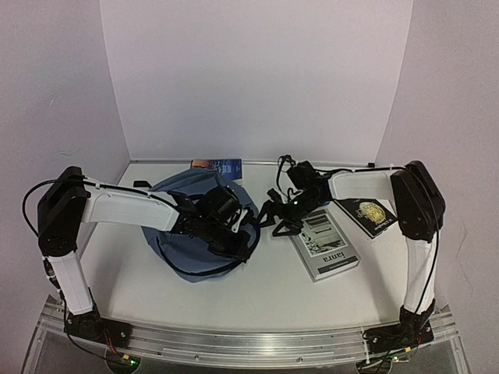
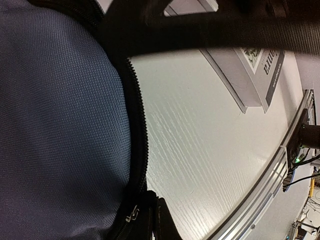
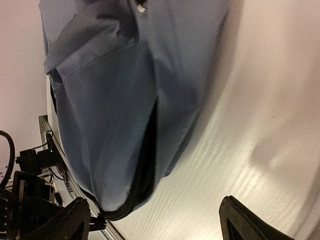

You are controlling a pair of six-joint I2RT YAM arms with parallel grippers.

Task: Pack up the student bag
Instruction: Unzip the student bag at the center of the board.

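Nearest the arm bases the table (image 1: pixel 257 304) is bare white board. The bag (image 1: pixel 175 234) lies bulging left of centre, its rounded rim toward the bases. It is soft woven cloth with nothing stiff showing in it, so I judge it light and limp. It will sag and fold when lifted, and the mouth will not stay open unless one side is held up. The best hold looks like the corded edge along the zip (image 3: pixel 147 165) or a strap (image 2: pixel 225 35). The smooth panels would bunch and slip.

The left gripper (image 2: pixel 152 222) sits over the bag's right side with its jaws closed. Its tips are pressed at the zip line, and I cannot tell whether any cloth is pinched between them.

Just right of the bag, the right gripper (image 1: pixel 274 220) hangs low over the table. Its fingers are spread wide with nothing between them. They face the bag's flank, near it but not touching.

Right of that gripper a grey book (image 1: pixel 327 248) lies flat, apart from the bag. A dark book (image 1: pixel 373 214) lies beyond it under the right forearm.

Farthest back, a blue book (image 1: pixel 222 165) shows just behind the bag's far edge, by the wall
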